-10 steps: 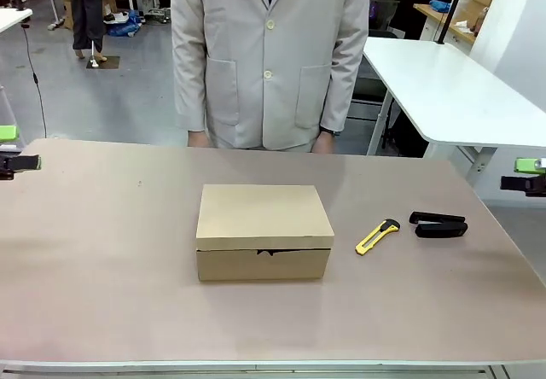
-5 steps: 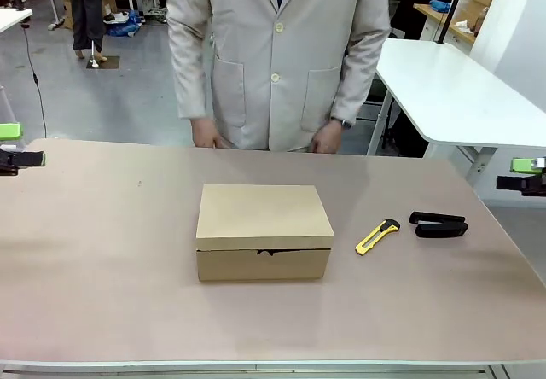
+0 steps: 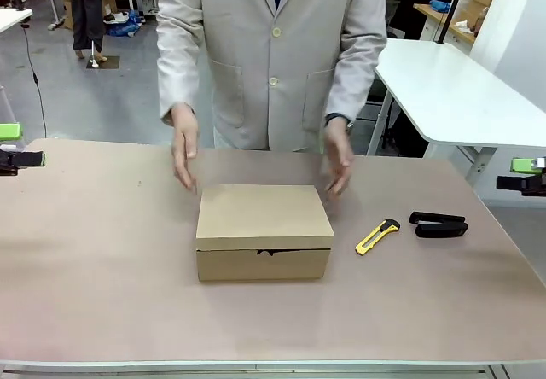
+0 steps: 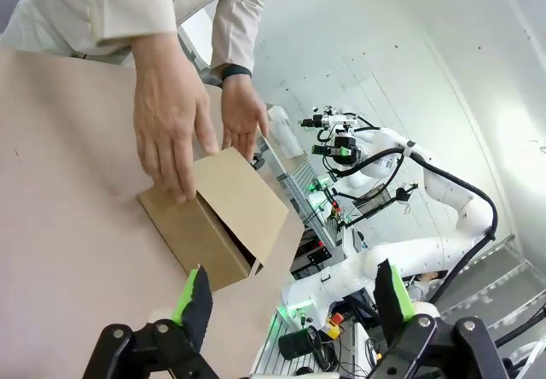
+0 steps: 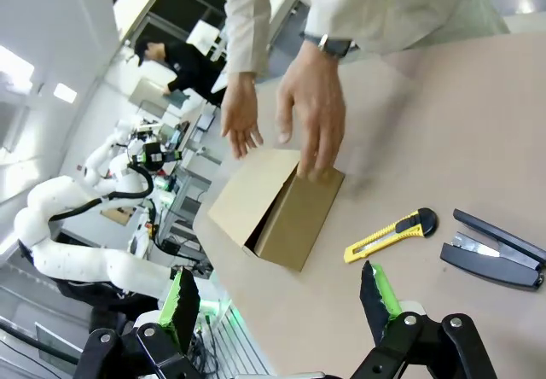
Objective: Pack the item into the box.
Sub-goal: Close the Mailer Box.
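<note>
The box (image 3: 263,225) sits shut in the middle of the table, its lid down and a small notch in its front wall. It also shows as the box (image 4: 217,217) and the box (image 5: 273,204). A person's hands (image 3: 184,153) hover at its two far corners, one on each side. The item is out of view. My left gripper (image 3: 17,146) hangs open at the table's left edge, far from the box; its own view shows the gripper (image 4: 292,298) with nothing between the fingers. My right gripper (image 3: 522,174) is open at the right edge, seen too as the gripper (image 5: 280,298), holding nothing.
A yellow utility knife (image 3: 377,236) and a black stapler (image 3: 438,224) lie to the right of the box, also seen as the knife (image 5: 388,234) and stapler (image 5: 495,251). The person stands at the far edge. A white table (image 3: 452,89) is behind on the right.
The person has leaned in and brought both hands from their sides down to the two ends of the box. Neither arm nor the box has moved.
</note>
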Controlling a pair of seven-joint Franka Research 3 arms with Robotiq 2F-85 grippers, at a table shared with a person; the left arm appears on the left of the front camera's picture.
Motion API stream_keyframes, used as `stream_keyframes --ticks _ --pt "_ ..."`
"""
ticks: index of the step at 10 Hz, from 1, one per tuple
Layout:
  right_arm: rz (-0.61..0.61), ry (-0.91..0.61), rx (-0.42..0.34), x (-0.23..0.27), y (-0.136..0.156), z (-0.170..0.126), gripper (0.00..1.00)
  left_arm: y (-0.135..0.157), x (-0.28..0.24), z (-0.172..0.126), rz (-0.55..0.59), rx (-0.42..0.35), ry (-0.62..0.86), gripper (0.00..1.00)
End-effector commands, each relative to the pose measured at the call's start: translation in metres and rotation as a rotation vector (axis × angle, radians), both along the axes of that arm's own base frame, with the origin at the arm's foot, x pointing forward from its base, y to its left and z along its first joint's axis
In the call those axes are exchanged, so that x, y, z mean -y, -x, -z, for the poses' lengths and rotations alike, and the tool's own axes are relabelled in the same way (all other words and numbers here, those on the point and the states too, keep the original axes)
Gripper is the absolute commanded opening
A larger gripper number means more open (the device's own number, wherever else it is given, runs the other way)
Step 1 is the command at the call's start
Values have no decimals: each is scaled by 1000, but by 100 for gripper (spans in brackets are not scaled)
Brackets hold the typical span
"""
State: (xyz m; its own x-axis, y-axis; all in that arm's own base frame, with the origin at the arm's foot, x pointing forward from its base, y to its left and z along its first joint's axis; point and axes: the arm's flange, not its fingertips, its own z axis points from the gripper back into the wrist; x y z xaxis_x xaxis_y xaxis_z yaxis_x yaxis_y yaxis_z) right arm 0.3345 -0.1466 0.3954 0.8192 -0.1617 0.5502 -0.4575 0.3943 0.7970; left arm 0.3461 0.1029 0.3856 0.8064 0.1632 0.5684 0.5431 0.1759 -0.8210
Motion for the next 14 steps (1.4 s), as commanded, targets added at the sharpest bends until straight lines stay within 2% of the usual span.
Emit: stream_keyframes --ticks 1,14 --pt "7 1 20 -3 0 1 100 3 1 2 -4 14 -2 100" --pt "7 1 20 -3 0 1 100 3 1 2 -4 14 -2 100"
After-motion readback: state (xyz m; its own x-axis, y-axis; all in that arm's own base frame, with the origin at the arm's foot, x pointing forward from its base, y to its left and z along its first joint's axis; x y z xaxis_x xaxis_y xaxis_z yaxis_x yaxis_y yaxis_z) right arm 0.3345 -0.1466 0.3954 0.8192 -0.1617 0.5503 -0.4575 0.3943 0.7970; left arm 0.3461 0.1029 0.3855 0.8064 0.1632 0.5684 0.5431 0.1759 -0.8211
